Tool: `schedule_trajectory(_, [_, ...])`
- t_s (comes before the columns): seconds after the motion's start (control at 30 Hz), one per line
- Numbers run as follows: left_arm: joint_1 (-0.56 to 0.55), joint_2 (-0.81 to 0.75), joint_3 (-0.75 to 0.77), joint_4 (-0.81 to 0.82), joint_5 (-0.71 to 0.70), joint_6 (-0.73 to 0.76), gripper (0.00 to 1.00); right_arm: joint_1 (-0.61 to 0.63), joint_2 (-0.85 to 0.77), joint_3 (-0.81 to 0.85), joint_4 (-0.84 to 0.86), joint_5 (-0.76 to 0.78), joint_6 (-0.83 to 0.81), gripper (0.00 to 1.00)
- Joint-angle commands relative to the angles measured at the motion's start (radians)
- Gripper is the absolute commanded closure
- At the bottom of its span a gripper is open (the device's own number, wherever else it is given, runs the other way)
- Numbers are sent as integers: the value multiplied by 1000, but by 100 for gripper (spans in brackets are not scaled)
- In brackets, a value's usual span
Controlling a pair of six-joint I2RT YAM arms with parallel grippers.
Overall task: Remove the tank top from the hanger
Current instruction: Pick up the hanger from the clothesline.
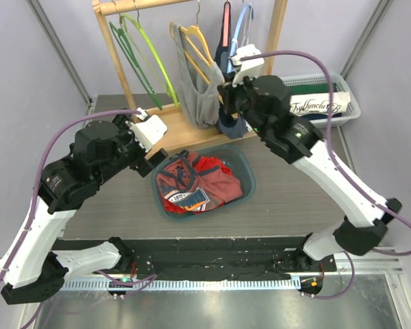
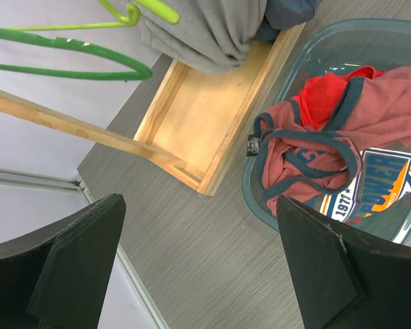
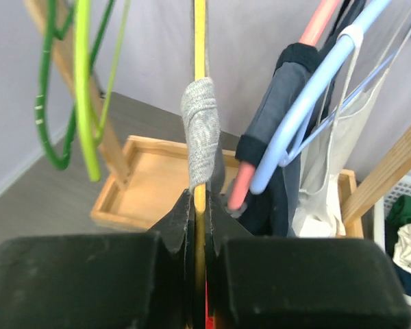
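So the right jaws are clamped tight on the thin yellow hanger (image 3: 199,62), and the grey tank top (image 3: 202,130) has its strap bunched on that same bar just above them. The left jaws are spread wide with nothing in them, off over the tabletop (image 2: 192,233), with the bin (image 2: 305,75) of red tops just to their right. My worry: nothing's gripping fabric, so a tug could drag the whole hanger off the rail, or snag the blue hanger (image 3: 315,89) crowding in right beside the right jaws.
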Motion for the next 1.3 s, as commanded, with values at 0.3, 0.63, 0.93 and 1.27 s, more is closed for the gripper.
schedule_trajectory(0.3, [10,54,140,8,63,-22,2,3,-439,-31,-93,-316,48,99])
schedule_trajectory(0.63, [22,89,169,3,94,-42,2,3,-499,83,-79,-412,26,99])
schedule_trajectory(0.93, [25,92,172,2,102,-41,2,3,-527,177,-12,-468,28,99])
schedule_trajectory(1.27, [27,98,167,-1,100,-38,2,3,-559,220,33,-501,26,99])
